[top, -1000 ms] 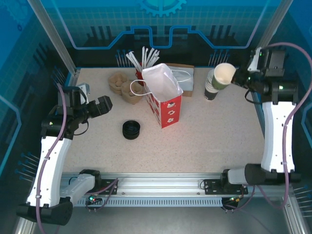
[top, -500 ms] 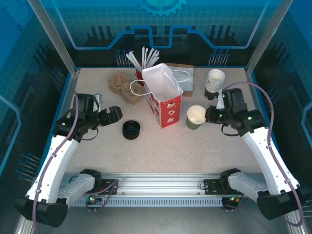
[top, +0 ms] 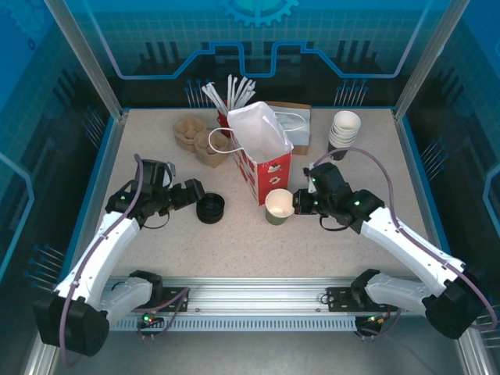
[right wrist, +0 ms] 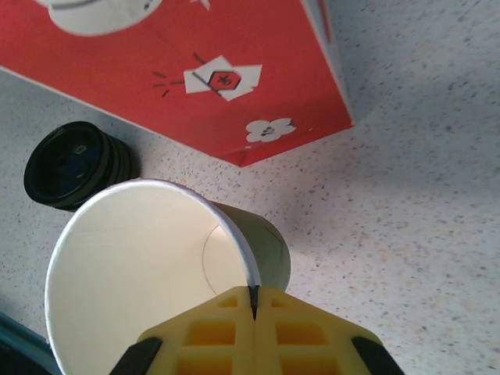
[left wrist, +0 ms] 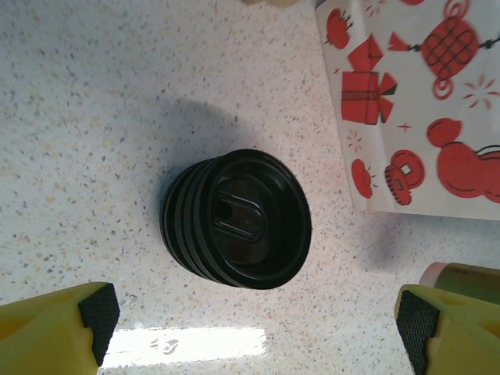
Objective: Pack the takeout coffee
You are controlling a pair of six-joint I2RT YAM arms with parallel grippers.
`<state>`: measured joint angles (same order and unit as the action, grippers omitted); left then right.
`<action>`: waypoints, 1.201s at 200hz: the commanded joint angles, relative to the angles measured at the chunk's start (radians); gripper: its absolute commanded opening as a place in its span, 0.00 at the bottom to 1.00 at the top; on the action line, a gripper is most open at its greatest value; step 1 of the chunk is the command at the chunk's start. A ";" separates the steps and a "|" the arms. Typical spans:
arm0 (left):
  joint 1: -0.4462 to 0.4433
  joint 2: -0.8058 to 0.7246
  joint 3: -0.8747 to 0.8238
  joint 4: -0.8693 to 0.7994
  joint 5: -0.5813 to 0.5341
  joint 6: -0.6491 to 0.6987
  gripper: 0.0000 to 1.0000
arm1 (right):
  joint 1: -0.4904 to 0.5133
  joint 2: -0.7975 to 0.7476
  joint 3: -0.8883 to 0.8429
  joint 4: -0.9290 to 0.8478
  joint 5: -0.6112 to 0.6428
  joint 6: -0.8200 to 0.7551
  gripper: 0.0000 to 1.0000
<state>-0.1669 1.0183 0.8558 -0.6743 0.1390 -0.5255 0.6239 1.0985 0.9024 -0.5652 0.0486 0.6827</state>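
Green-sided and white inside, the takeout coffee cup (top: 279, 206) was held upright, with no lid on it, just off the near corner of the red bag (top: 266, 168). Whether it was at the table (top: 344, 242) or above it could not be told. The right gripper (right wrist: 254, 301) had its fingers pinched shut on the cup's rim, one inside the wall and one outside. The left gripper (left wrist: 258, 324) was moving in from above and just left of the stack of black lids (left wrist: 238, 219), its jaws spread wide to either side and holding nothing.

The step in hand looked to be lidding the cup. To do it well, the left gripper would likely need to come down square on the stack and close only on the topmost lid's edge, so that a single lid peels away and not several nested ones. The right gripper should probably keep the cup level and still, since a thin paper wall pinched at one spot may buckle or tip when a lid is pressed on. The bag stood just beside the cup, so a sideways bump could knock it.

A second earlier the right arm had been high at the far right, with the cup lifted and tilted over the stack of lidless cups (top: 344, 129). It had since swept down and leftward — past the bag's right side — to the bag's front corner. The left arm had moved from the left edge toward the lids, jaws wide throughout.
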 commanded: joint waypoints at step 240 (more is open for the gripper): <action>-0.080 0.261 -0.009 0.121 -0.113 -0.013 0.78 | 0.217 0.267 0.010 0.122 0.080 0.068 0.01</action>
<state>-0.2359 1.2652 0.8162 -0.5404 0.0570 -0.5488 0.8204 1.3407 0.8963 -0.4316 0.1211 0.7593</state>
